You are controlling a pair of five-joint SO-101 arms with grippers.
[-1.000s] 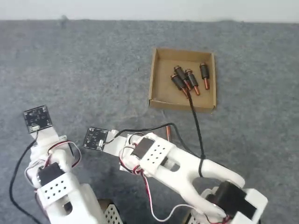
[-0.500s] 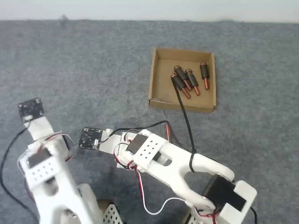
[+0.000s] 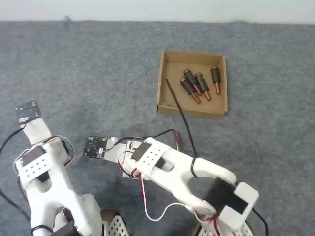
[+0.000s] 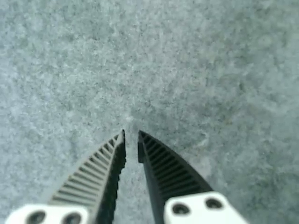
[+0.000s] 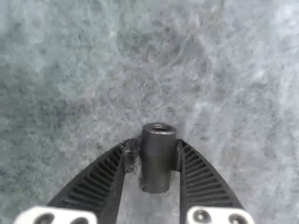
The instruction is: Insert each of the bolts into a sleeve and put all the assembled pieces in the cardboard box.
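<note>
My right gripper (image 5: 158, 143) is part open around a dark sleeve (image 5: 158, 156), standing upright on the grey carpet with its hollow end showing. My left gripper (image 4: 131, 134) hovers over bare carpet, its ribbed fingers (image 4: 159, 163) a sliver apart with nothing between them. In the high view the right arm (image 3: 167, 164) sits at the centre front and the left arm (image 3: 42, 167) at the front left. A copper bolt (image 3: 178, 139) lies on the carpet right behind the right arm, partly hidden by it. The cardboard box (image 3: 168, 105) at the back right holds several assembled pieces (image 3: 197, 84).
A black cable (image 3: 178, 108) runs from the right arm up over the box's near wall and left part. Grey carpet (image 3: 98, 73) stretches open to the left of and behind the box. The arm bases stand at the front edge.
The left arm has swung to the left and drawn back. The right arm has shifted slightly left, and its cable has slid off the pieces toward the box's left side.
</note>
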